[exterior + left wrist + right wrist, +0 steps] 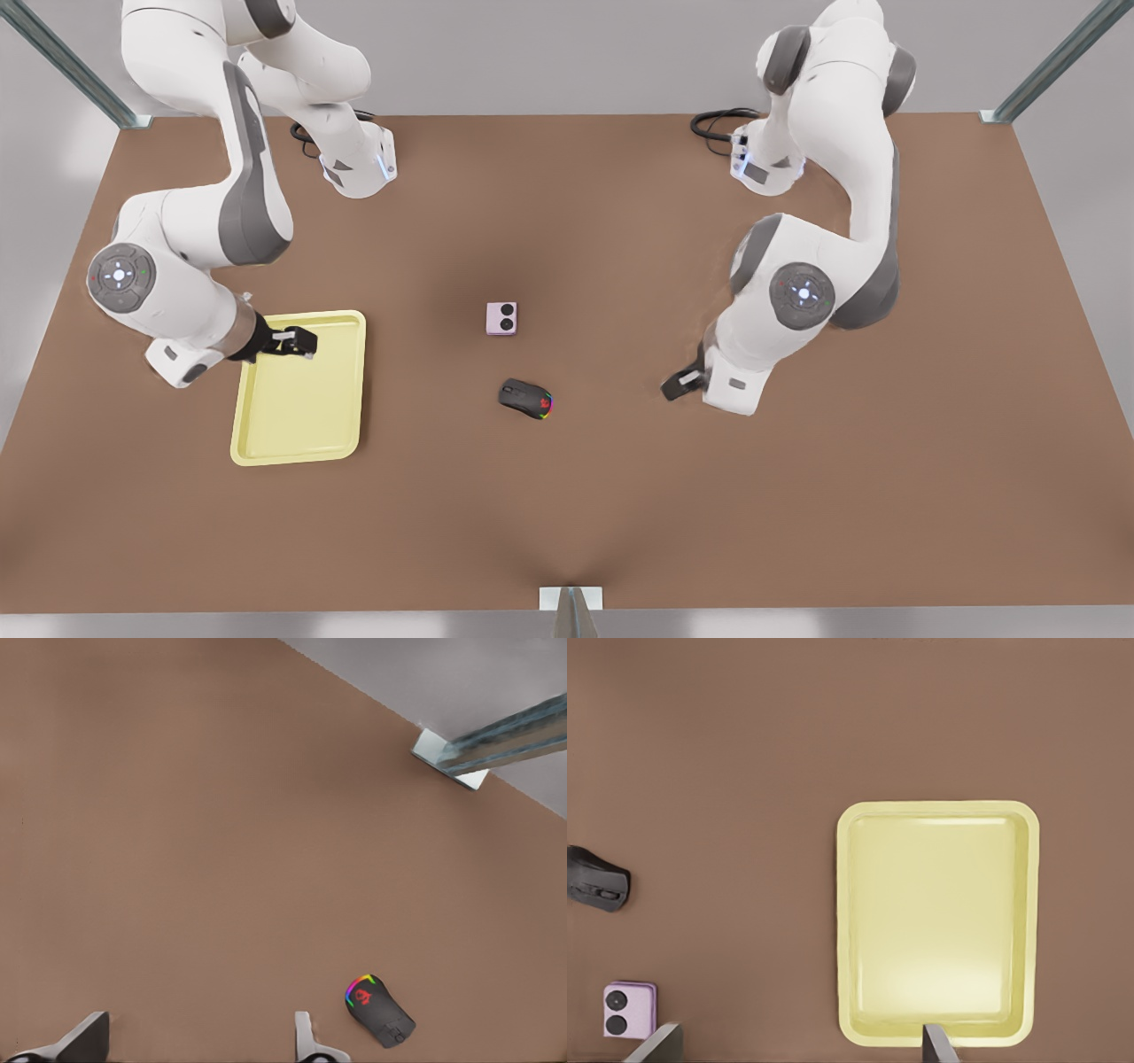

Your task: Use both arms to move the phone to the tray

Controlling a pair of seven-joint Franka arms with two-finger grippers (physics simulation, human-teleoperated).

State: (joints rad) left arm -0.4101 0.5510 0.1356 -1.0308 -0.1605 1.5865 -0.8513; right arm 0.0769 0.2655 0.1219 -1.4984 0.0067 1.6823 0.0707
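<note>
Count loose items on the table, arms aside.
3: tray at the front view's left, phone mid-table, black mouse close beside the phone. Others may be hidden.

A simulated robot lab bench: a plain brown tabletop [567,496] framed by metal corner posts [66,66] against bare grey walls, with two white arms [190,230] bolted to its far edge, black cables [718,124] coiled at their bases.

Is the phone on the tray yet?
No, the phone lies on the bare table near the mouse, well apart from the tray.
</note>
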